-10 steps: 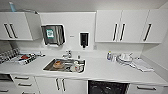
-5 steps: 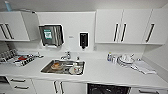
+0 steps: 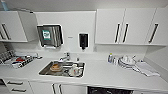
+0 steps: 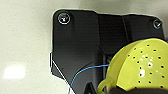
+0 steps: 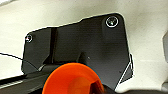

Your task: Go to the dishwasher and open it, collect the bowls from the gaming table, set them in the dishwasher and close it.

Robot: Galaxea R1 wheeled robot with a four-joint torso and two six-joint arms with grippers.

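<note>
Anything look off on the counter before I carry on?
Nothing spilled or damaged. The sink holds unwashed items, and a cloth lies crumpled at the counter's right end. The dishwasher below is open, dark inside.

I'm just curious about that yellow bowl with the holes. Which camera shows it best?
The left wrist view: the yellow perforated bowl fills its corner, holes and a loop handle plain. The right wrist view shows an orange bowl instead; the head view looks at the counter and sink.
</note>
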